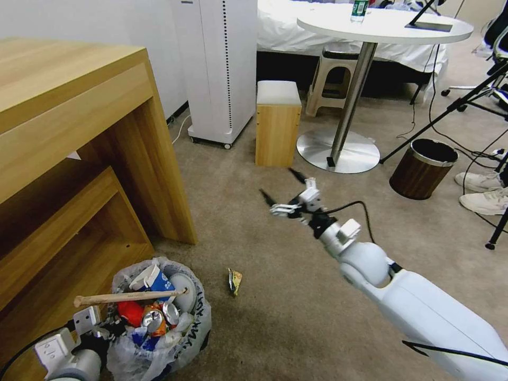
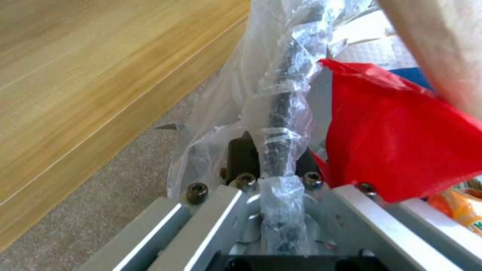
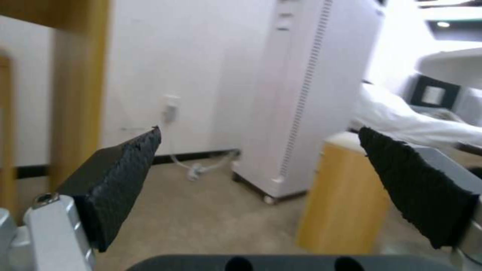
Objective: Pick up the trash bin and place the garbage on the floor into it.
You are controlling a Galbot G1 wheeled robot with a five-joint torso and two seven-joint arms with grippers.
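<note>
The trash bin (image 1: 193, 323), black with a crinkled white bag, stands at the lower left on the beige floor (image 1: 296, 296) beside the desk. It holds garbage: a wooden stick (image 1: 127, 297), a blue-white cup (image 1: 159, 280), a crushed can (image 1: 159, 317) and a red wrapper (image 2: 401, 143). My left gripper (image 1: 100, 330) (image 2: 276, 150) is shut on the bin's bag-covered rim (image 2: 281, 105). One small crumpled wrapper (image 1: 234, 280) lies on the carpet just right of the bin. My right gripper (image 1: 275, 180) (image 3: 258, 135) hovers open and empty in mid-air, beyond that wrapper.
A wooden desk (image 1: 79, 132) crowds the left side. Farther off stand a white appliance (image 1: 222, 69), a wooden stool (image 1: 278, 124), a round table's base (image 1: 338, 151) and a brown wood-grain bin (image 1: 422, 168). Tripod legs, cables and a person's shoes (image 1: 481, 190) are at the right.
</note>
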